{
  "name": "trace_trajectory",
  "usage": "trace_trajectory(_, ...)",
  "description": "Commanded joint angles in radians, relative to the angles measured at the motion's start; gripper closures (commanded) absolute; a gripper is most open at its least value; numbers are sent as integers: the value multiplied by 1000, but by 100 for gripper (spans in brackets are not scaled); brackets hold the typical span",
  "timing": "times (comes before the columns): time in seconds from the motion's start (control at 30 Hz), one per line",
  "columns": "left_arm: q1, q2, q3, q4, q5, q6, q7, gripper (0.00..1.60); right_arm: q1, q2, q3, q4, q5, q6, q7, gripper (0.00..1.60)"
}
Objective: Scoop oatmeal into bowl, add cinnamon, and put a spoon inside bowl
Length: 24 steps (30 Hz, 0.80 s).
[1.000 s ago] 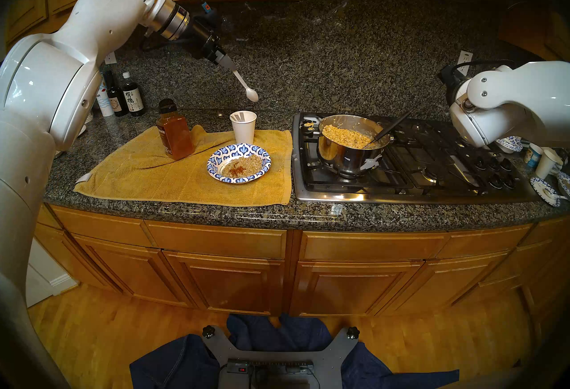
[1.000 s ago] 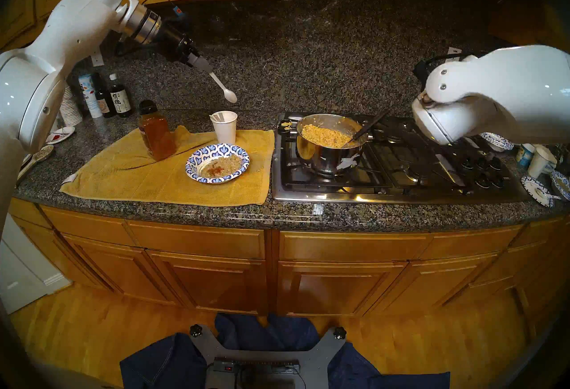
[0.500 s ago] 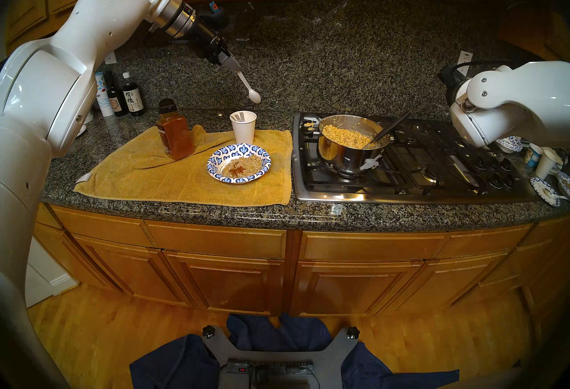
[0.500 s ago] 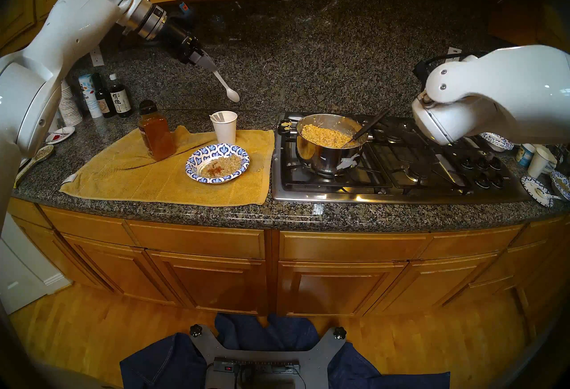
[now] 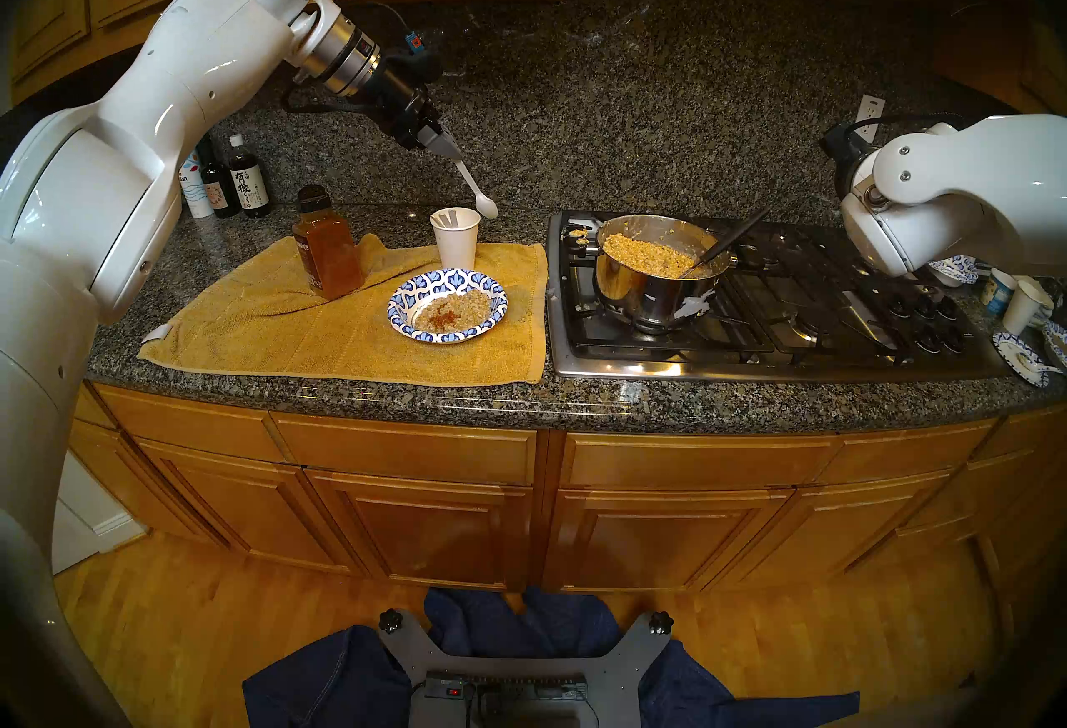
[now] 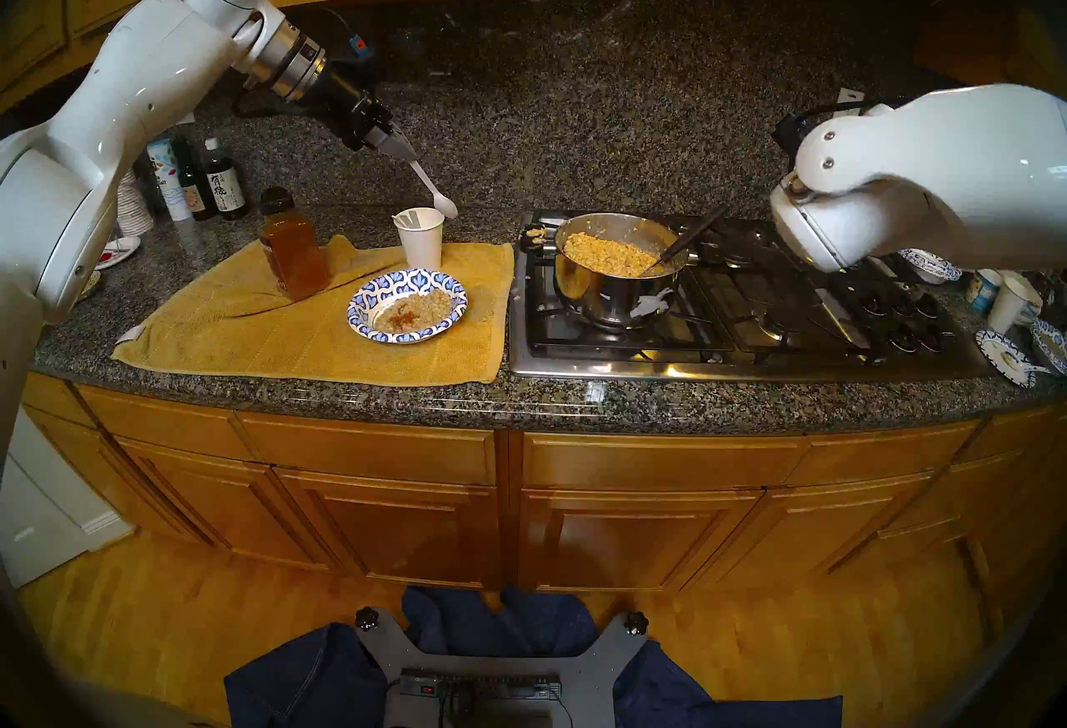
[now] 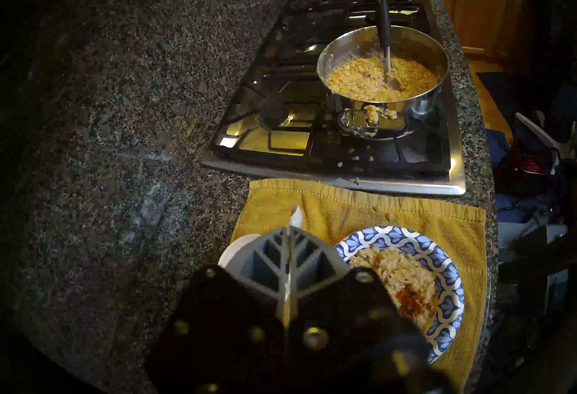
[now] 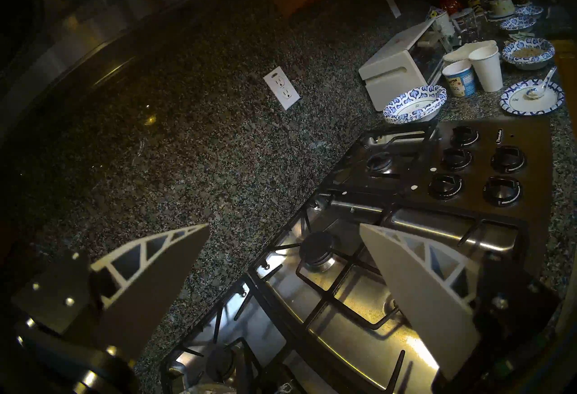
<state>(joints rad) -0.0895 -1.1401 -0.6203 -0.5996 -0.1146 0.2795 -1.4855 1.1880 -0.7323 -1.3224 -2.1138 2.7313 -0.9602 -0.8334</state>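
Counting what sits on the yellow towel (image 5: 323, 328) gives one patterned bowl (image 5: 448, 305), one cinnamon (image 5: 326, 242) jar and one white paper cup (image 5: 456, 238); on the cooktop (image 5: 750, 299) stands one steel pot (image 5: 652, 271) with one black-handled serving spoon (image 5: 728, 242) leaning in it. Oatmeal (image 5: 456, 311) shows in two places, a portion in the bowl with a reddish-brown dusting on top, and the larger batch (image 5: 646, 254) in the pot. One white plastic spoon (image 5: 476, 190) is in the air above the cup's rim, behind the bowl and well apart from it; its long axis slants downward and toward the cooktop, handle end up in the left gripper (image 5: 447, 150), scoop end lowest. In the left wrist view the jaws are pressed together on the handle (image 7: 288, 259). The right gripper (image 8: 281, 274) hangs over the cooktop's burners with its jaws spread wide and nothing between them. Two dark bottles with pale labels and one white-and-blue carton stand at the counter's back left
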Motion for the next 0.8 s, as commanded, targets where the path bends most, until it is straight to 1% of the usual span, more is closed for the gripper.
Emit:
trace_trajectory(0.0,-16,32,-4,-79,-41,1,2,160,21,-4,15,10,-8,0,4,0)
trace_trajectory(0.43,65,115,34,-200,-94,21,2,160,20,-8,15,11,-1,0,4,0)
trace_trajectory(0.77,96,202,56,-308,-137,48,2,160,20,-11,15,11,4,0,5,0)
